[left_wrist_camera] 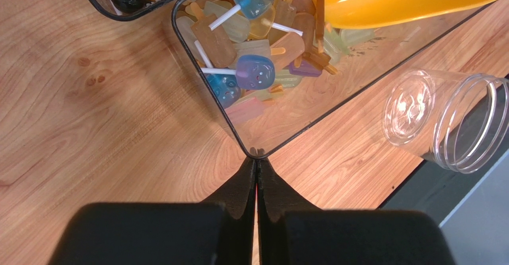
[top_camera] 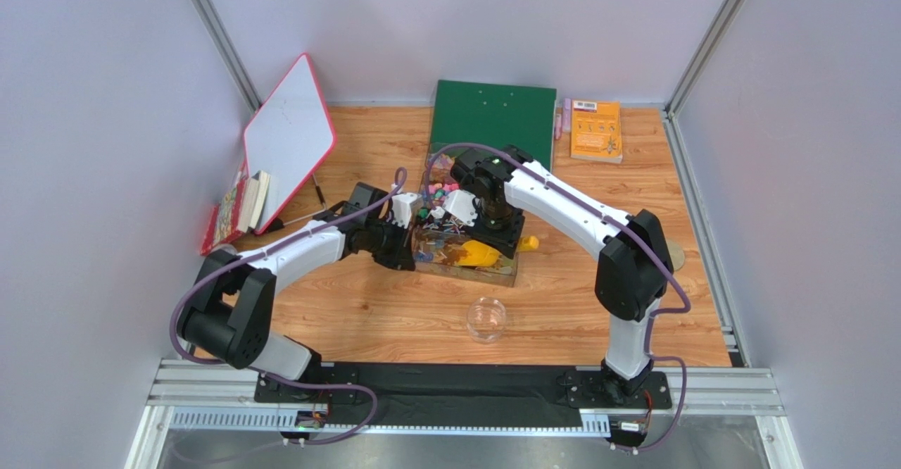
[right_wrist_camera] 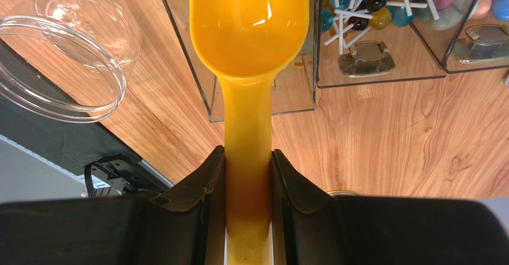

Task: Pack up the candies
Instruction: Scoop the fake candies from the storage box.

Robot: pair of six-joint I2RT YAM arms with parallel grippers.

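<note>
The wood-grain table (top_camera: 370, 316) carries a clear compartment box (left_wrist_camera: 334, 92) near its middle. A clear jar (top_camera: 486, 319) sits toward the near edge, standing or tipped I can't quite tell. A whiteboard (top_camera: 288, 131) leans at the far left corner with books (top_camera: 241, 207) by the left edge. Along the far edge lie a green board (top_camera: 492, 120), a pink pen (top_camera: 565, 117) and an orange booklet (top_camera: 596, 131).
</note>
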